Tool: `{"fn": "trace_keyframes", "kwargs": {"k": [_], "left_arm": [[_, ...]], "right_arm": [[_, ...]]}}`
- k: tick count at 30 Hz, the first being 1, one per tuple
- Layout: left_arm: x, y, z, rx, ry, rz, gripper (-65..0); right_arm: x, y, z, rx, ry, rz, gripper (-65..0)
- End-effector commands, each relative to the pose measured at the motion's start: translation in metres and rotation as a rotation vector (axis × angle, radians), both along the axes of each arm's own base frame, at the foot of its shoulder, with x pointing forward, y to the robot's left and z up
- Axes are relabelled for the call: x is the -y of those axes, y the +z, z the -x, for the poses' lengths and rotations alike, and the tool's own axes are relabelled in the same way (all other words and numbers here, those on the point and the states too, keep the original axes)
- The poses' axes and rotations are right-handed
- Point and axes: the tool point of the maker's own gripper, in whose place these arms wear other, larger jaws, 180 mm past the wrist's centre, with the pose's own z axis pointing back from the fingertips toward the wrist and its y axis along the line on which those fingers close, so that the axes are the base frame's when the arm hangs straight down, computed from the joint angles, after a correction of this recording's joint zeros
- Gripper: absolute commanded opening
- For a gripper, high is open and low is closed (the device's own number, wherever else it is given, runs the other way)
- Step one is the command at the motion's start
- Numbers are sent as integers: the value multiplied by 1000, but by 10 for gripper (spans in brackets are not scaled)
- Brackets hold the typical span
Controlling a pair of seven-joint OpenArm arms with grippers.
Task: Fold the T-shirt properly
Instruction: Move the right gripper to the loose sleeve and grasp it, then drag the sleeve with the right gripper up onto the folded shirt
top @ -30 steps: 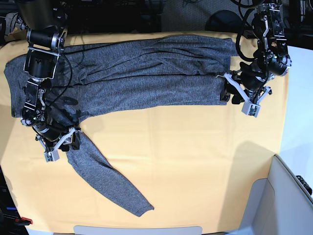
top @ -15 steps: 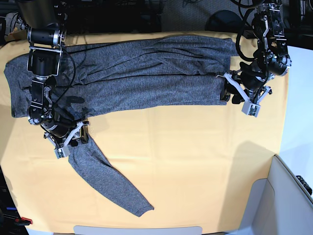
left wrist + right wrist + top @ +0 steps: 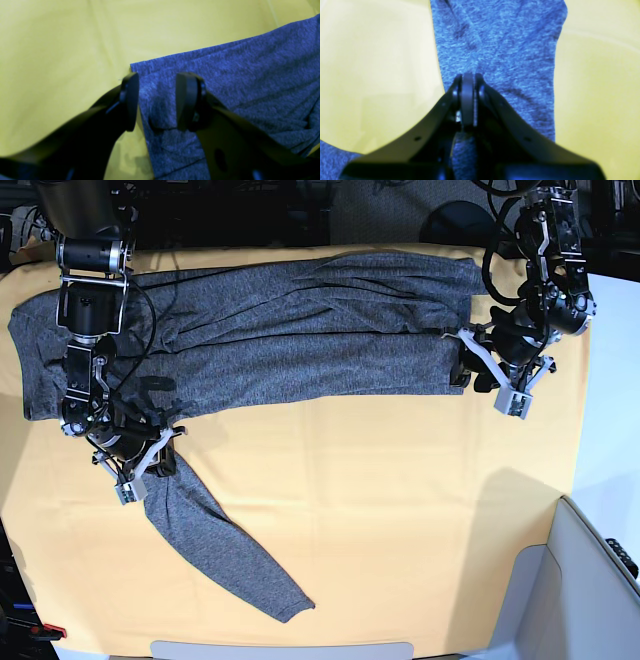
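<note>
Grey heathered T-shirt spread lengthwise across far part of bench, on yellow-orange cloth; body folded into long band, one sleeve trailing diagonally from shirt's shoulder end toward near bench edge. Right gripper at top of that sleeve, just below shirt body; fingers pressed together, pinching a ridge of sleeve fabric, rest of sleeve running on past fingertips with cloth on both sides. Left gripper at shirt's opposite end, at hem corner; fingers partly open, straddling hem edge, one over cloth just beside shirt, other over grey knit. Cannot tell whether left fingertips touch fabric. Hem corner just beyond fingertips, flat on cloth.
</note>
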Motion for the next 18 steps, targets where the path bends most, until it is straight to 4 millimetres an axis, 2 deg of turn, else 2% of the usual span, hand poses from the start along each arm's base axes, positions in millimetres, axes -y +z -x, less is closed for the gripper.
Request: {"fn": "trace_keyframes", "kwargs": {"k": [1,3,10,18], "left_arm": [[-1,11,-6,44,-1,2,-410],[-1,11,-7,45,-1,3,-410],[-1,11,-7,46,1,3,-410],[-2,11,-7,46,2,4,-410]], "right_arm": [[4,28,-16,81,1,2,-650],[1,41,-18,119,13,13,-650],[-18,77,0,257,81,70,-650],[-36,101,49,355,159,139,-650]]}}
